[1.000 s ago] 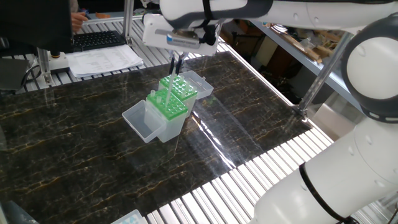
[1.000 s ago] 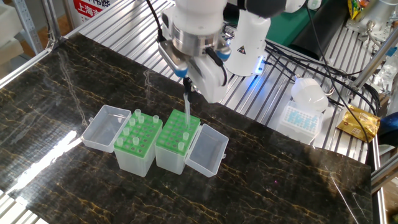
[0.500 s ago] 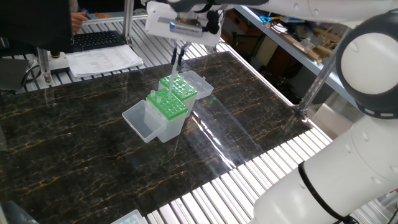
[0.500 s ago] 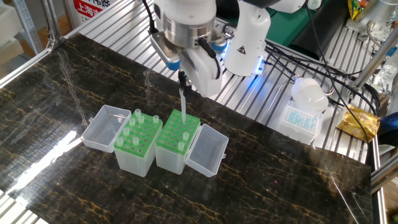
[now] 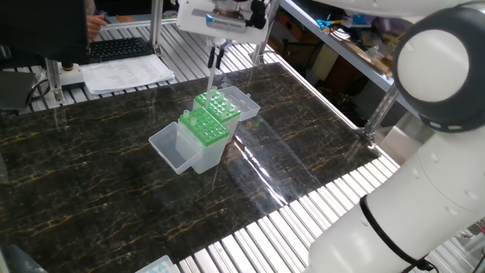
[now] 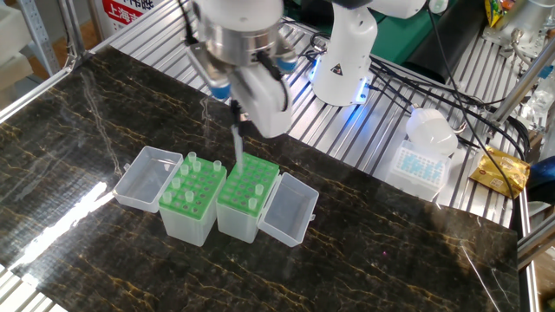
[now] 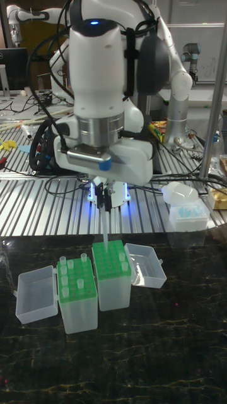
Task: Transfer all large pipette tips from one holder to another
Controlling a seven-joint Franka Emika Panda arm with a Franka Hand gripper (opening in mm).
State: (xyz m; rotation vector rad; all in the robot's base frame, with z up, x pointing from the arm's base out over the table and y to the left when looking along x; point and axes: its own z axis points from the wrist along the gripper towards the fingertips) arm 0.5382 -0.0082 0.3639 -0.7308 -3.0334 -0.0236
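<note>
Two clear holders with green perforated tops stand side by side on the dark marble table. The left holder (image 6: pixel 189 192) (image 7: pixel 77 282) carries several large pipette tips (image 6: pixel 184 183) (image 7: pixel 69 267). On the right holder (image 6: pixel 249 184) (image 7: pixel 111 259) I see a few tips (image 6: pixel 252 204). My gripper (image 6: pixel 236 115) (image 5: pixel 216 54) (image 7: pixel 104 212) is shut on one clear tip (image 6: pixel 238 143) (image 5: pixel 211 76) (image 7: pixel 104 231). That tip hangs upright, clear of the racks, above the right holder's left edge near the gap between the holders.
Each holder's clear lid lies open on its outer side: the left lid (image 6: pixel 143 178) and the right lid (image 6: pixel 289 212). A white box of blue tips (image 6: pixel 421 165) sits on the slatted bench behind. A keyboard (image 5: pixel 121 49) and papers (image 5: pixel 129 72) lie beyond the table.
The gripper has risen with the tip, pulling it up out of the right holder, and has shifted sideways towards the left holder.
</note>
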